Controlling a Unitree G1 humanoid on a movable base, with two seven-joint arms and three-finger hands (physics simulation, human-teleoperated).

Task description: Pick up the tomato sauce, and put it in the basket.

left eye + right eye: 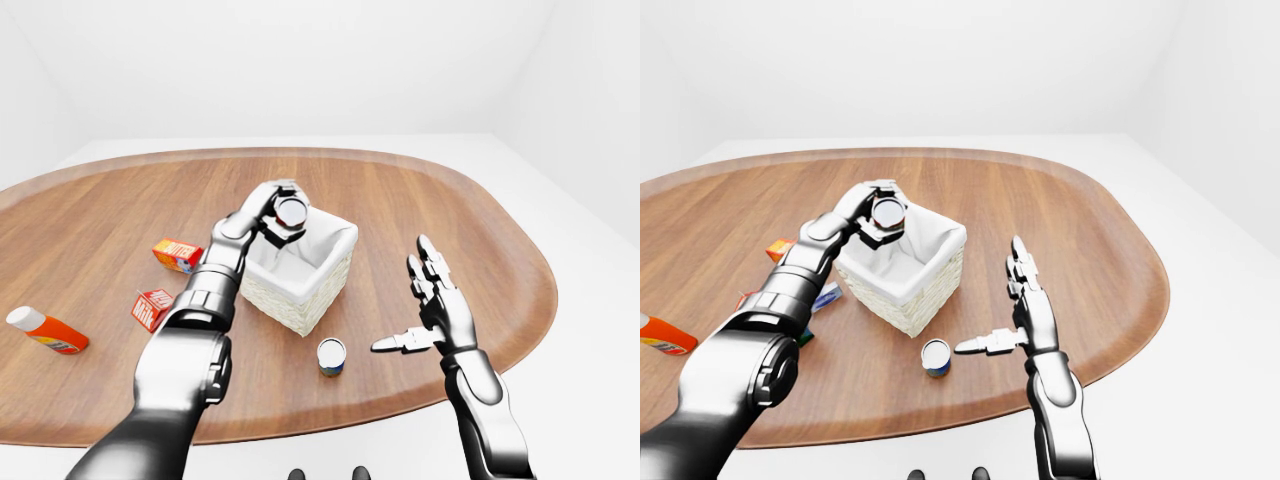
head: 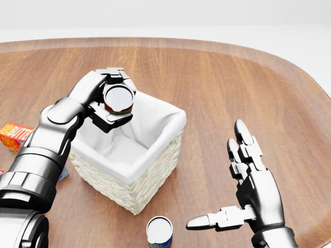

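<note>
Over the basket (image 2: 155, 155), left robot hand (image 2: 106, 95) grips tomato sauce (image 2: 118, 99).

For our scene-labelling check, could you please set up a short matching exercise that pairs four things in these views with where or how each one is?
Things:
1. tomato sauce can
2. blue can
3. right robot hand
4. orange bottle

States:
A. lying on the table at the left-eye view's left edge
B. open, holding nothing
C. held over the basket
D. standing below the basket in the head view

Pairs: 1-C, 2-D, 3-B, 4-A
</note>
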